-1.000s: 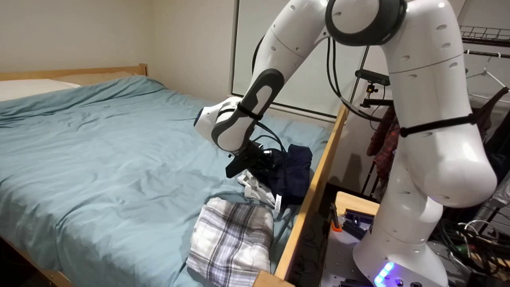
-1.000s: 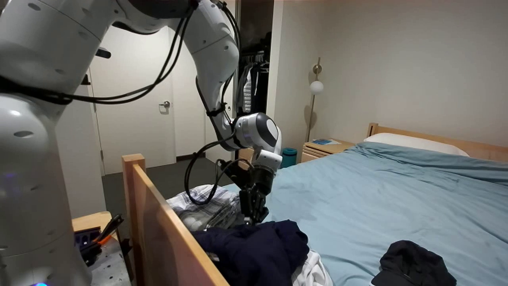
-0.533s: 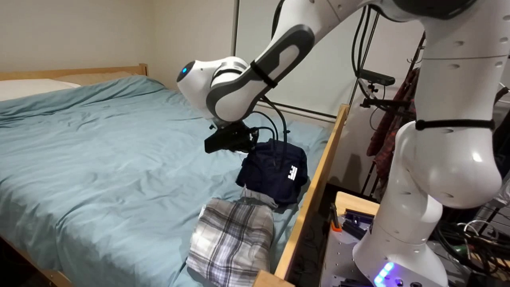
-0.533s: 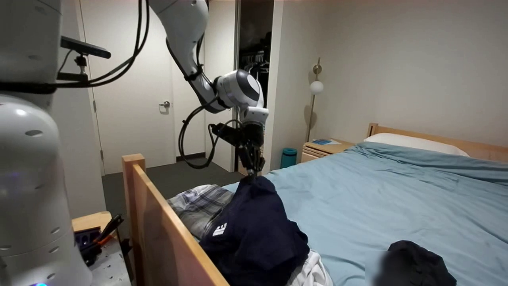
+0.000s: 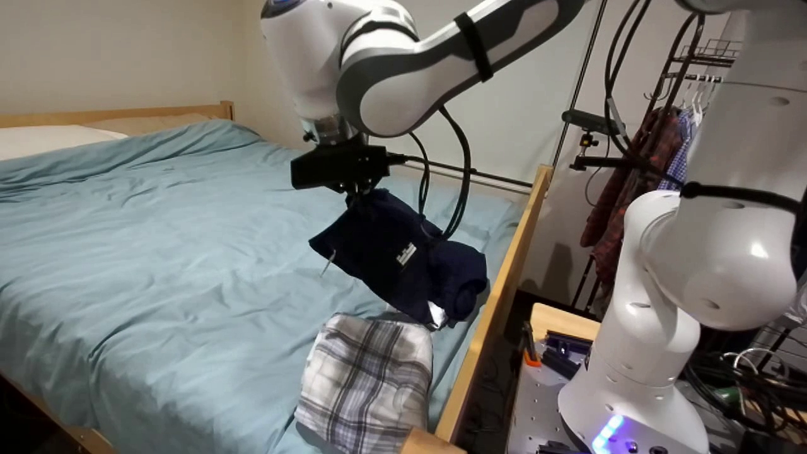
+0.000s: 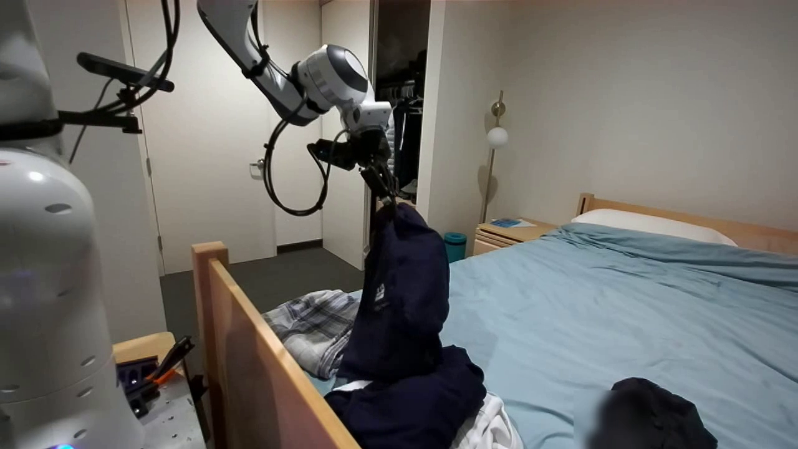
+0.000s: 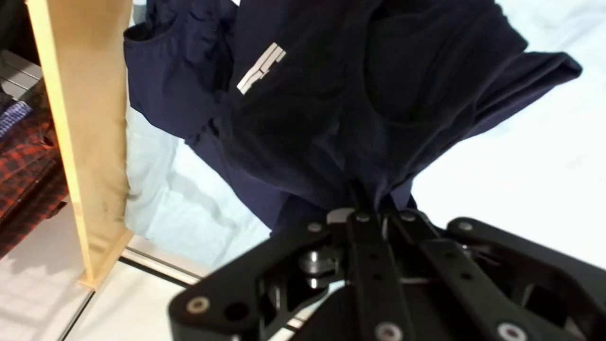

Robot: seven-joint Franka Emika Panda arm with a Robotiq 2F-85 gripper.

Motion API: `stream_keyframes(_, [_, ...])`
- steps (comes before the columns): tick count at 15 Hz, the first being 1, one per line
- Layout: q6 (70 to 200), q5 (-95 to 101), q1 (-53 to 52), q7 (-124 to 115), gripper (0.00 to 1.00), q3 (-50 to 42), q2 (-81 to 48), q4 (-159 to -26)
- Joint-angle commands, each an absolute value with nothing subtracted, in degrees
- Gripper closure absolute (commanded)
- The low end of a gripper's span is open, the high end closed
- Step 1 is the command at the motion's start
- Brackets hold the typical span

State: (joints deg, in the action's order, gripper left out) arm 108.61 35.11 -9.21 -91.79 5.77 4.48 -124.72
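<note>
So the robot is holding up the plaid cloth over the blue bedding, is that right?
Not quite: the end effector holds up the navy garment over the blue bedding, as the wrist view and both exterior views show. The plaid cloth lies on the bedding.

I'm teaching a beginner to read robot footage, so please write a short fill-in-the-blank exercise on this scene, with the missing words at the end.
1. Open or shut: the hand is ______ on the navy garment.
2. Black or white: the mark on that garment is ______.
3. On or under: the plaid cloth lies ______ the bed.
4. Wood or wire: the footboard is made of ______.

Missing words, in order: shut; white; on; wood.
</note>
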Motion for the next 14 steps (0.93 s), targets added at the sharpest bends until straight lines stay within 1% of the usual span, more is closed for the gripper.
stream_keyframes(1, [106.0, 38.2, -8.4, -92.4, 0.99, 8.0, 7.4, -120.1])
stream_keyframes(4, [104.0, 41.9, -7.5, -92.5, 0.99, 8.5, 7.3, -112.6])
stream_keyframes(8, [100.1, 43.4, -6.1, -90.9, 0.99, 7.6, 3.6, -100.5])
stream_keyframes(11, [102.3, 43.2, -6.4, -90.9, 0.99, 7.7, -0.9, -96.0])
stream_keyframes(14, [101.5, 44.0, -7.9, -90.1, 0.99, 8.0, -7.1, -91.1])
